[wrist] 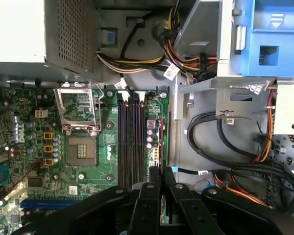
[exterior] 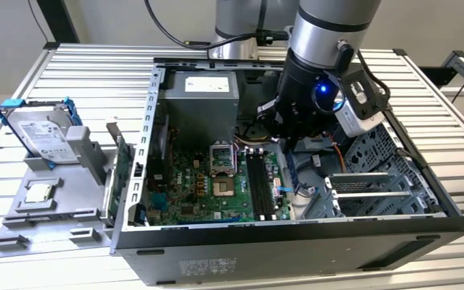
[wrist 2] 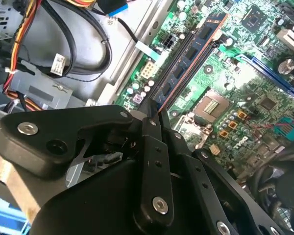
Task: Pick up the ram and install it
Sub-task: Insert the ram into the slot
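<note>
— Close up, what fills the front?

— Black claw [wrist 2: 154, 115] in both wrist views, its two fingers [wrist: 152, 196] drawn narrow, with just a thin gap between them.

— Holding anything?

— Yes, the ram [wrist 2: 188, 58]. One end is pinched between the fingertips, and the blue stick with its orange edge runs straight out ahead of the claw. In the first wrist view it shows edge-on as a thin line.

— Where is it against the board?

— Just below the claw lie the long black memory slots [wrist: 131, 142] on the green motherboard [wrist: 34, 161]. The stick runs along them. I cannot tell whether it is seated or held just above.

— What else is near?

— Just beyond the slots from the claw sits the open processor socket [wrist: 81, 152]. Bundled cables [wrist: 225, 142] lie on the claw's other side.

— And from outside?

— In the exterior view the arm [exterior: 328, 24] reaches down into the open computer case [exterior: 296, 241], the claw low over the board. Well apart from the claw, outside the case, a hard drive [exterior: 45, 139] in a blue frame stands on a grey tray [exterior: 63, 205] on the slatted bench [exterior: 425, 78], with a small square chip [exterior: 38, 192] beside it.
</note>
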